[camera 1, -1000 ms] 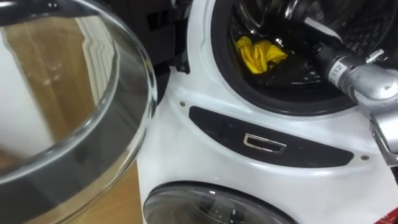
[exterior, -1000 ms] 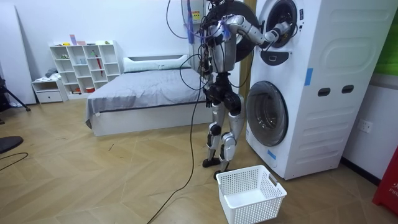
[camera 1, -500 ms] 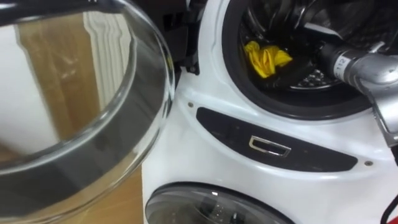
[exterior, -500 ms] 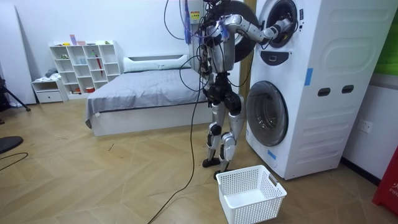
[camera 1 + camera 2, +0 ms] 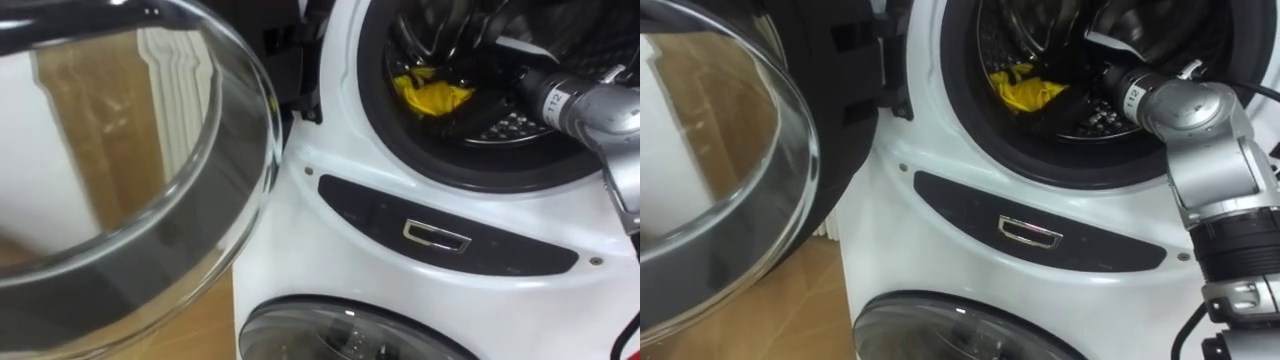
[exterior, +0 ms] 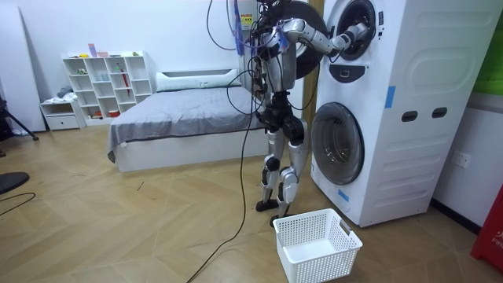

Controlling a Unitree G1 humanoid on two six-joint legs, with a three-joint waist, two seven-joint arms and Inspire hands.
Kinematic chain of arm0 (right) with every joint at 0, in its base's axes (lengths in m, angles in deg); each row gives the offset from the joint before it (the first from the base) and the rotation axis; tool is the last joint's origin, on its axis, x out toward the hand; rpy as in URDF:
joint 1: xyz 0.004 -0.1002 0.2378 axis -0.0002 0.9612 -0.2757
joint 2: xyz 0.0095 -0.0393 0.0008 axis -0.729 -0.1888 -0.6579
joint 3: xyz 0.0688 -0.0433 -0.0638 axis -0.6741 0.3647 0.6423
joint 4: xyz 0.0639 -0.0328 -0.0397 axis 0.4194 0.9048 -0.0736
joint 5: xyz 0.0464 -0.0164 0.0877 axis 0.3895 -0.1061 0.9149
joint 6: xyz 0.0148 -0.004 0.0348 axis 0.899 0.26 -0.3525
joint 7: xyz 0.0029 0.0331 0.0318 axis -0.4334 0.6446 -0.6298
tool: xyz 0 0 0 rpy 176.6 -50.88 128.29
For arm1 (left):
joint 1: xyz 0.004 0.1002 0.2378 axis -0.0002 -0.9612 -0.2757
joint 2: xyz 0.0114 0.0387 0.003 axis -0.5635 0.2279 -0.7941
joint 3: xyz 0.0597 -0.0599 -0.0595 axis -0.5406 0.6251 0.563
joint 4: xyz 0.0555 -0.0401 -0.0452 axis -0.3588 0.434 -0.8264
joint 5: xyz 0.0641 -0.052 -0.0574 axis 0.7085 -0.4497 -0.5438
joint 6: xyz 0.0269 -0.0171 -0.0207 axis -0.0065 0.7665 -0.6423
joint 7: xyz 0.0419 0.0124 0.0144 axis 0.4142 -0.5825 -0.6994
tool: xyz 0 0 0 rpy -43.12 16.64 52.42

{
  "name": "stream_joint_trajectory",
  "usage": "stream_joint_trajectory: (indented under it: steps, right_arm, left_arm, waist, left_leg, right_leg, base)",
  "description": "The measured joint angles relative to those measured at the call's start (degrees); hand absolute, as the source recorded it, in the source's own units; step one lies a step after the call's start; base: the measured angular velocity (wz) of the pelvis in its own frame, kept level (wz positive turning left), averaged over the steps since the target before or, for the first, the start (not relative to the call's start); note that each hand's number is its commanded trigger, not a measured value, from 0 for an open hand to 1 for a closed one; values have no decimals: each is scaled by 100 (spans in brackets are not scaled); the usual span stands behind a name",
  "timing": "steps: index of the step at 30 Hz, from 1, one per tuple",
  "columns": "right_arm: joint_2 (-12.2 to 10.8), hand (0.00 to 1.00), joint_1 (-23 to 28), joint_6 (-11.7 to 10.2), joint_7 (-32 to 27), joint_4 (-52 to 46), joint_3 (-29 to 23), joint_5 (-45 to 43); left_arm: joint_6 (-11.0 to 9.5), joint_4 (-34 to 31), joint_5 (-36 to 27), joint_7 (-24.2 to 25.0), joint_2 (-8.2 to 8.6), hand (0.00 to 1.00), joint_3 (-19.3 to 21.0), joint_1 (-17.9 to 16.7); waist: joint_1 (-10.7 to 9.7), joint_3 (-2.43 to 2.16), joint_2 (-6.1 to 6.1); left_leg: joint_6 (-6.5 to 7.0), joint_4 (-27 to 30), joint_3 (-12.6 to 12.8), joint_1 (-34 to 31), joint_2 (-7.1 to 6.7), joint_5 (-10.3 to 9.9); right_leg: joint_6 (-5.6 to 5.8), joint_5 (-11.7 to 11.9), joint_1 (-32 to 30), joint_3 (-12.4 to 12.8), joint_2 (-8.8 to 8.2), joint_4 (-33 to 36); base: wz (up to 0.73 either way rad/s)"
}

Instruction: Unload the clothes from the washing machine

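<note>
Glass door (image 5: 150, 200) hangs open at left. A crumpled yellow cloth (image 5: 430, 95) lies in the upper washing machine's (image 5: 330, 230) drum, with the right hand (image 5: 1078, 92) just beside it, its grip impossible to tell in shadow. The cloth looks light and limp, probably best pinched at a raised fold.

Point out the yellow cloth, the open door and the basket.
Yellow cloth (image 5: 432, 95): left eye view, its bunched middle.
Door (image 5: 100, 190): left eye view, its glass.
Basket (image 6: 318, 263): room view, its front wall.
</note>
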Motion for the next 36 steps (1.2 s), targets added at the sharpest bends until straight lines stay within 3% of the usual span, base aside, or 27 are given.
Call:
stream_joint_trajectory:
  steps: [6,15,23,27,32,34,36]
  right_arm:
    - [-1,100,0,141,-60,-68,49,-363]
    - [-68,100,26,123,-40,-109,67,-507]
    - [-94,100,194,99,-437,-543,251,-205]
    - [-78,100,581,297,-709,-1767,265,-222]
    - [-63,100,1094,298,-1038,-3334,203,30]
    - [-38,100,1544,250,-1233,-4322,-57,432]
    - [-26,100,1954,127,-1324,-4979,-223,910]
  left_arm:
    - [10,14,-10,0,5,0,-6,7]
    - [-13,23,-131,0,5,0,-103,20]
    - [-104,55,-470,-6,-13,0,-224,26]
    - [-158,39,-625,-35,-68,0,-221,25]
    - [-338,132,-619,-37,-78,0,-215,-61]
    - [-517,233,-619,-38,-76,0,-217,-154]
    - [-551,215,-619,-38,-70,0,-219,-307]
  waist:
    - [12,-5,-7]
    - [-1,-33,-51]
    - [-18,-34,-63]
    - [-23,-38,-63]
    - [-232,-38,-8]
    - [-372,-31,76]
    - [-511,-40,154]
  left_leg:
    - [0,-32,12,9,4,0]
    - [1,-80,81,68,14,1]
    - [3,-200,201,107,30,1]
    - [3,-225,348,67,76,1]
    - [3,-221,566,114,106,0]
    - [3,-221,665,151,115,0]
    - [3,-231,688,187,114,0]
  right_leg:
    - [0,0,-12,-3,6,-10]
    - [0,0,-12,30,7,-8]
    - [1,0,-17,136,25,-14]
    - [1,-1,-182,307,81,17]
    - [1,-1,-179,476,94,-2]
    - [1,-1,-161,582,102,-12]
    - [1,-1,-137,595,96,-12]
  base:
    - [0]
    - [-2]
    - [-8]
    - [-17]
    - [-19]
    - [-17]
    - [-11]
